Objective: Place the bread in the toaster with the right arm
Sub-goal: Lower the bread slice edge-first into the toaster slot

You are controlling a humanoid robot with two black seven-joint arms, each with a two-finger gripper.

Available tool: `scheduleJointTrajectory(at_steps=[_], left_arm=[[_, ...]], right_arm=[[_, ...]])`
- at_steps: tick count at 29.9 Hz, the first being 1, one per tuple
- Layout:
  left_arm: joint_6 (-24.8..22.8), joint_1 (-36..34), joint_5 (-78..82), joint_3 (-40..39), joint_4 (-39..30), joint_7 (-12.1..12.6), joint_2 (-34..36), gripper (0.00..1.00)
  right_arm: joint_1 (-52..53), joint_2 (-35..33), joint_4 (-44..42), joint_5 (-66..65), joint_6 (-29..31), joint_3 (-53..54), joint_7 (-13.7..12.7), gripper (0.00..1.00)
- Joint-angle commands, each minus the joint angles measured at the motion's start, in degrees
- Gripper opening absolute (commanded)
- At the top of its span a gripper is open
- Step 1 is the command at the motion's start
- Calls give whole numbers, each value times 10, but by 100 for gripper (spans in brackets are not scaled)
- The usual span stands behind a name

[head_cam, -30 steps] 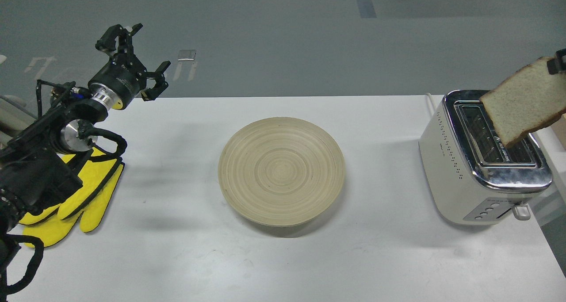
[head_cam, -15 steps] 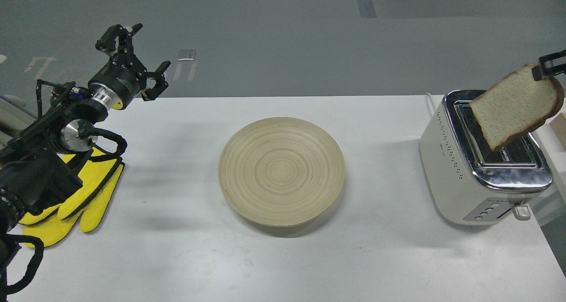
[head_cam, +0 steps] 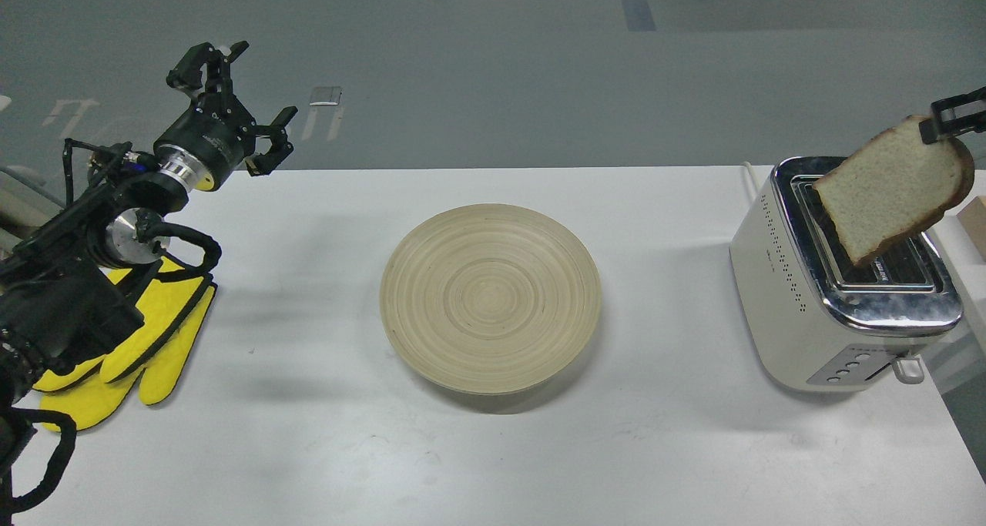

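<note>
Toaster [head_cam: 832,279] at the worktop's [head_cam: 308,433] right edge. Bread slice [head_cam: 886,191] tilted above its 2 slots, pinched at the top crust by right gripper [head_cam: 949,119]; left gripper [head_cam: 235,102] spread, empty.

right claw [head_cam: 949,122] grips bread [head_cam: 890,189] | tilted over toaster [head_cam: 836,295]

The right arm's fingers [head_cam: 955,118] are cut off by the frame edge; the bread [head_cam: 890,187] hides part of the toaster [head_cam: 801,303] slots.
</note>
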Motion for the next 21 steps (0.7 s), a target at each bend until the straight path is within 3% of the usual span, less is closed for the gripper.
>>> scheduleJointTrajectory(at_steps=[1, 9, 21], left_arm=[[0, 0, 0, 0, 0, -1, 0, 100], [0, 0, 0, 0, 0, 0, 0, 100], [0, 0, 0, 0, 0, -1, 0, 100]], right_arm=[[-3, 0, 0, 1, 0, 0, -6, 0], [-6, 0, 1, 0, 0, -1, -11, 0], [-17, 0, 1, 1, 0, 1, -17, 13]])
